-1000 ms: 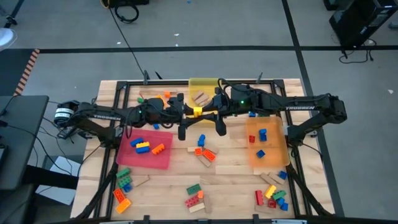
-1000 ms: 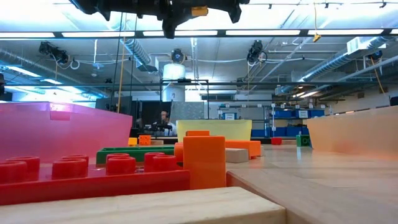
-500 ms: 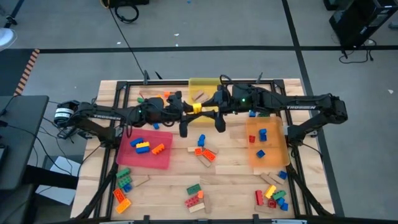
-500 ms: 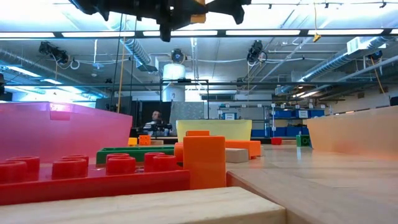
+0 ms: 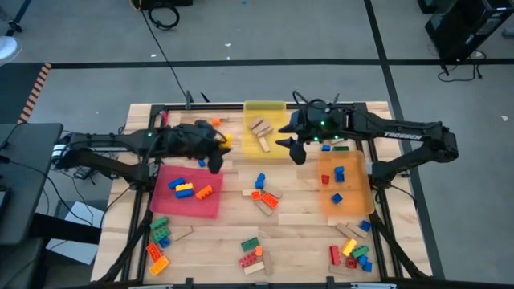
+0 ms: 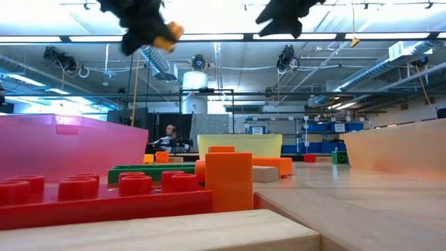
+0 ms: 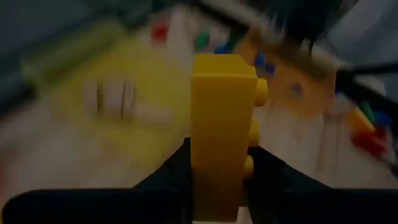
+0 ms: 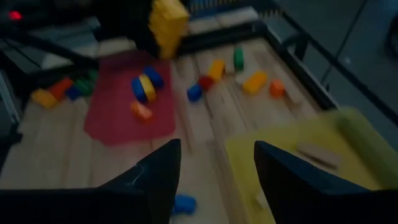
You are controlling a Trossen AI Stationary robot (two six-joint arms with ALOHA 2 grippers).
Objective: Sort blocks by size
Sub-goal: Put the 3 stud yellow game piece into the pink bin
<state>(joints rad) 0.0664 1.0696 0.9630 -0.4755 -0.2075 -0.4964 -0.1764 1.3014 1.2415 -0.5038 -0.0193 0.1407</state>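
Observation:
My left gripper (image 5: 218,151) is shut on a yellow studded brick (image 7: 221,124) high above the table, over the far edge of the red tray (image 5: 189,197). It also shows in the low view (image 6: 145,28) with the brick (image 6: 171,31). My right gripper (image 8: 214,180) is open and empty, above the table between the yellow tray (image 5: 263,128) and the orange tray (image 5: 347,189); in the high view it shows at the right of the yellow tray (image 5: 291,149). Loose blocks (image 5: 261,193) lie on the table. My left gripper pinches the yellow brick between its two fingers (image 7: 171,177), on the lower part of its two sides (image 7: 214,180). The studs face one finger. The brick sticks out past the fingertips, lifted clear of the table.
The red tray holds four bricks (image 5: 186,189), the orange tray several blue and red ones (image 5: 336,178), the yellow tray wooden blocks (image 5: 259,128). More bricks and wooden blocks lie along the table's near edge (image 5: 253,255) and at its far left (image 5: 201,127).
The two grippers stood tip to tip over the table's middle with the yellow brick between them. They have parted: my left gripper has swung toward the table's left with the brick, and my right gripper has drawn back toward the right without it.

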